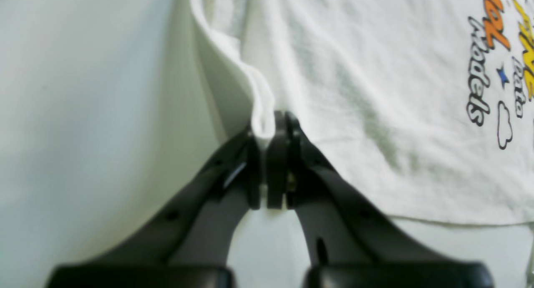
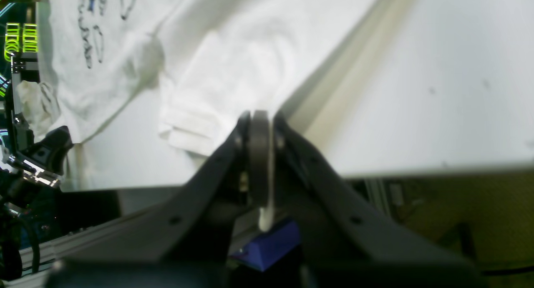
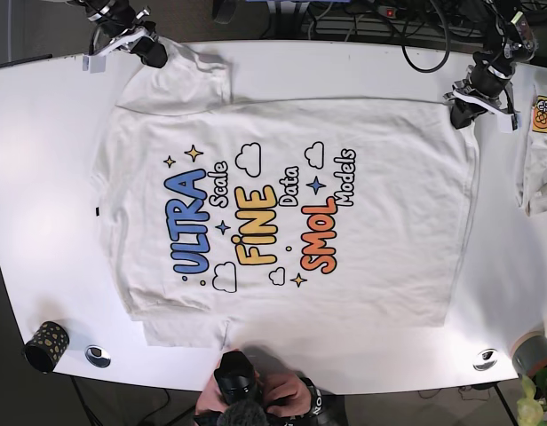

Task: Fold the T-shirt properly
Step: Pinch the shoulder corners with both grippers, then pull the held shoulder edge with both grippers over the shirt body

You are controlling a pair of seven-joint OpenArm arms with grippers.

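The white T-shirt [image 3: 282,213] lies spread flat, print side up, across the middle of the white bench [image 3: 43,177], its coloured lettering reading ULTRA, FINE and SMOL among small clouds and stars. In the base view the collar end points left and the hem runs down the right side, with one sleeve [image 3: 189,84] folded near the far edge and the other near the close edge. The left gripper [image 1: 267,129] sits at the shirt's far hem corner, its black fingers [image 1: 277,162] together and clamped on a pinched ridge of white fabric that rises between them; the wrist view shows the cloth draping away from that pinch with the orange and black lettering off to the right. The right gripper [image 2: 260,125] is at the far sleeve near the bench edge, its fingers [image 2: 258,162] closed on a strip of white cloth that runs through them, the folded sleeve cuff lying just beside them. A dark object and pink cloth are at the close edge of the bench. A dark patterned cup [image 3: 45,344] stands at the near left corner, and a second folded garment [image 3: 538,164] lies at the right edge.
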